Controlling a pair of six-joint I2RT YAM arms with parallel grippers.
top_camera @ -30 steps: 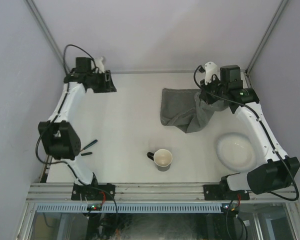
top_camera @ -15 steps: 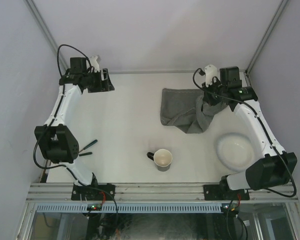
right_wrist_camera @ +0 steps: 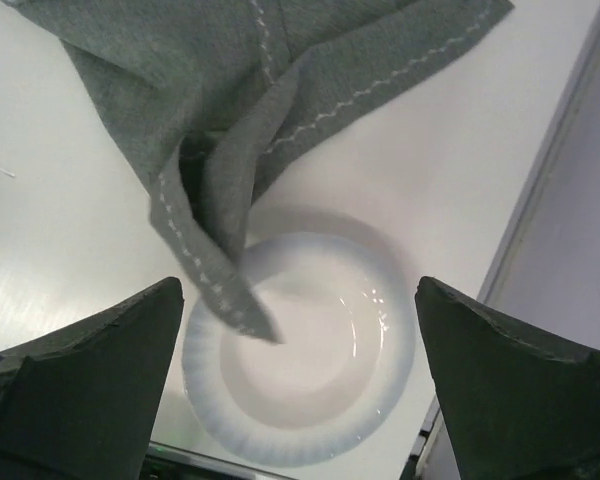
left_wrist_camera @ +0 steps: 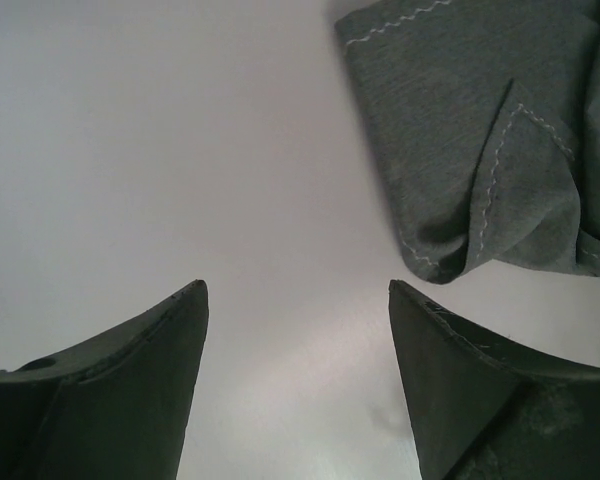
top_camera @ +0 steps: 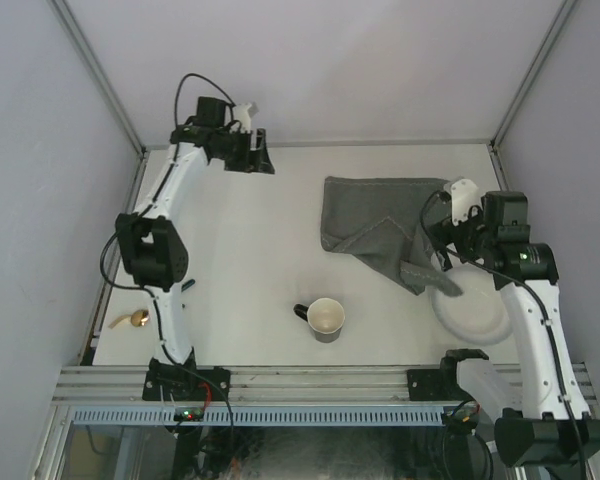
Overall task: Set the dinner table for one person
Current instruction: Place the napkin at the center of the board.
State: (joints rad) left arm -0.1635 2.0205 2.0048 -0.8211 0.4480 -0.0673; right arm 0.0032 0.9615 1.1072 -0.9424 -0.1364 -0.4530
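The dinner table (top_camera: 250,250) is a plain off-white top. A grey stitched cloth mat (top_camera: 370,215) lies rumpled at the back right, and one folded corner (top_camera: 430,275) drapes over the rim of a white bowl-like plate (top_camera: 475,310). My right gripper (top_camera: 443,250) hangs open above that corner and holds nothing. In the right wrist view the gripper (right_wrist_camera: 298,285) frames the plate (right_wrist_camera: 320,370) and the cloth (right_wrist_camera: 250,90). My left gripper (top_camera: 260,162) is open over bare table at the back, left of the mat (left_wrist_camera: 480,120).
A dark mug (top_camera: 325,318) with a pale inside stands near the front centre. A gold spoon (top_camera: 130,320) lies at the left edge, and a black-handled utensil (top_camera: 187,287) is mostly hidden behind the left arm. Aluminium rails (top_camera: 320,145) edge the table.
My right gripper opened, let go of the cloth and moved nearer, over the plate; the cloth corner now lies on the plate's rim. My left arm swung right along the back edge.
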